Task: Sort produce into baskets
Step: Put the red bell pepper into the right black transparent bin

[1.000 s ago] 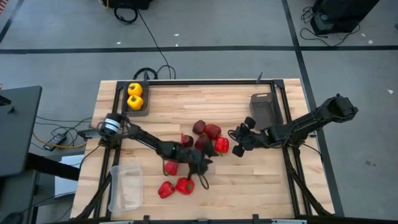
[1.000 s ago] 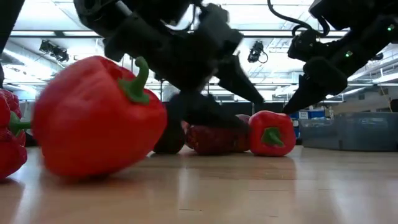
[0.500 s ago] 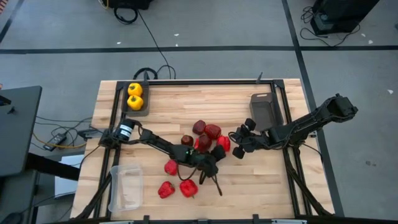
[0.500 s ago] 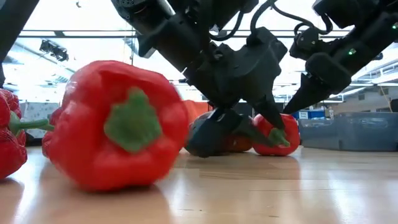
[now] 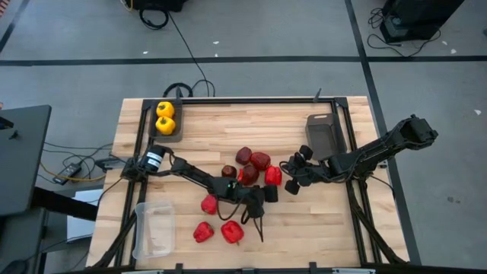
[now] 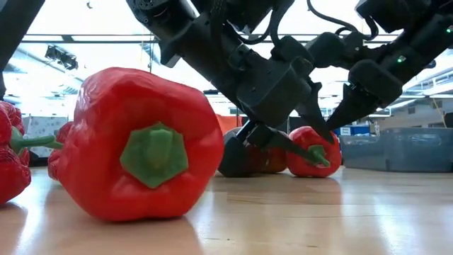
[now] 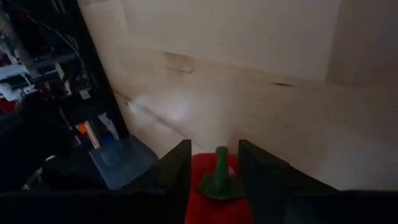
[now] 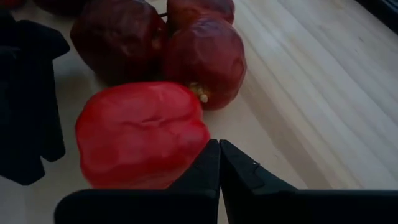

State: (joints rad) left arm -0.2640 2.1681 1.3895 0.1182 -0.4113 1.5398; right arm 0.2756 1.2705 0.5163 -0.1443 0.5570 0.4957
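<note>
At the middle of the bench [image 5: 304, 228], just right of the maroon fruits [image 5: 245, 157]: a red pepper [image 5: 272, 176], now with the fingers [image 7: 177, 171] of the left gripper [image 5: 265, 192] closing in on it. A second back, wide apart and further left, over the other peppers; half a second back, halfway closed and already beside this one. Still part open now, either side of the green stem, judging by the left wrist view. Not yet lifted: resting on the wood in the low view. Means, probably, a grasp about to be made and a carry to a basket next, perhaps to the clear tray [image 5: 152, 228] or the empty dark tray [image 5: 323, 135], with the yellow peppers [image 5: 165, 116] already filling the far dark tray [image 5: 176, 134]. Also changed: the big front pepper [image 6: 134, 145], rolled over, stem up a second ago, stem facing the low camera now. As for the pepper to be grasped: lying on its side, long axis from stem to base roughly level with the bench, stem pointing toward the front edge and a little downward. Just beside it on the far side, the right gripper [image 5: 293, 181], fingers pressed together on nothing, waiting.
</note>
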